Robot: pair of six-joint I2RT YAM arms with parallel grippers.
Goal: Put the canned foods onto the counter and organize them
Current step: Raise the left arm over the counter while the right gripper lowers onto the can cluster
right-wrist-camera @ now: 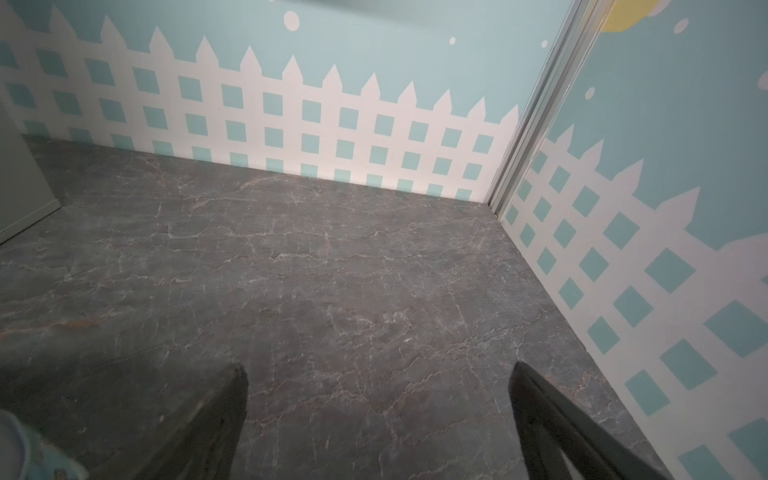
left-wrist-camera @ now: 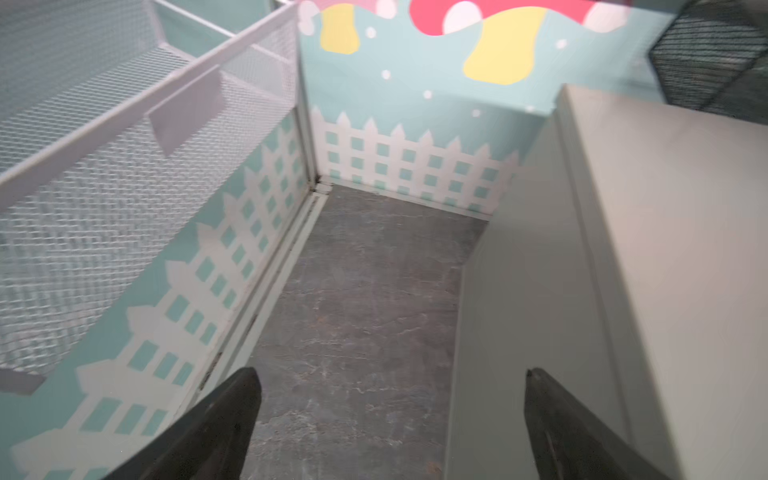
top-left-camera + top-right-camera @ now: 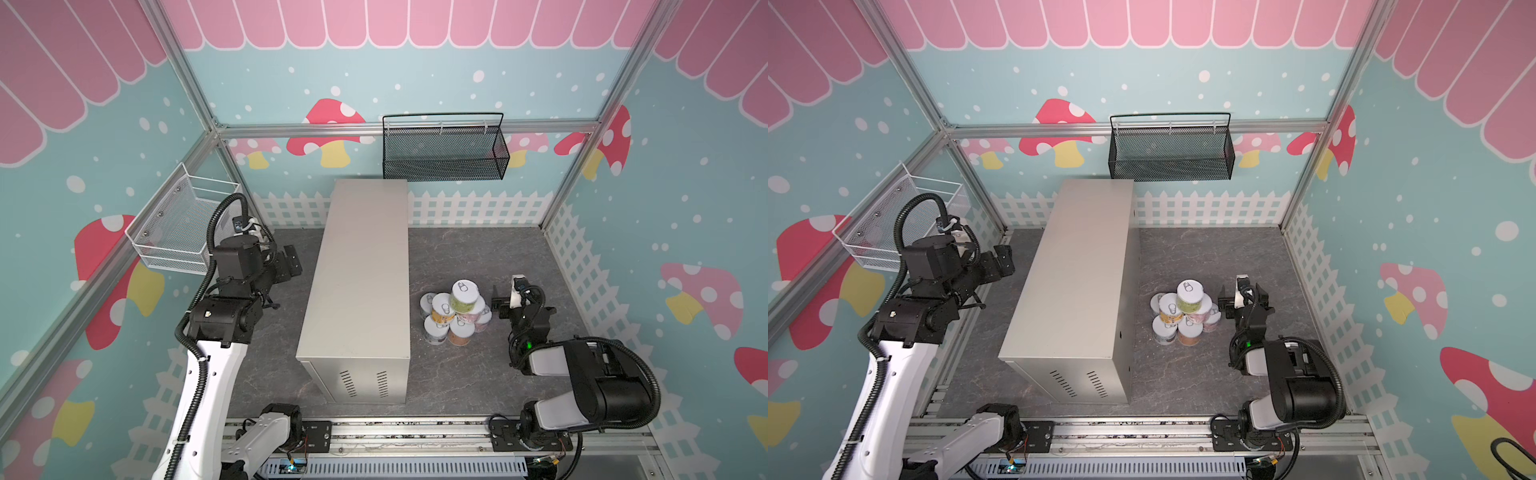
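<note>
Both top views show the canned foods heaped in a small pile on the grey floor. The pile is a bit right of the middle of the frame, near the long right side of the counter. They are short round tins with shiny silver lids and pull rings. A green can sits on the very top, a yellow can is lower on its left, and an orange can stands at the front. The counter is a long, smooth, beige metal box with a flat top and thin slits cut in its near end. The floor looks like dark stone with thin pale cracks. My right gripper is at the right edge of the pile, very near the tins, but I cannot tell if it touches them. In the right wrist view its two black fingers stand wide apart with only floor between them, so it holds nothing. My left gripper hangs at the left of the frame, between the counter and the white wire basket. In the left wrist view its pointed black fingers are spread wide too and hold nothing. A black mesh basket hangs on the back wall, upper middle.
</note>
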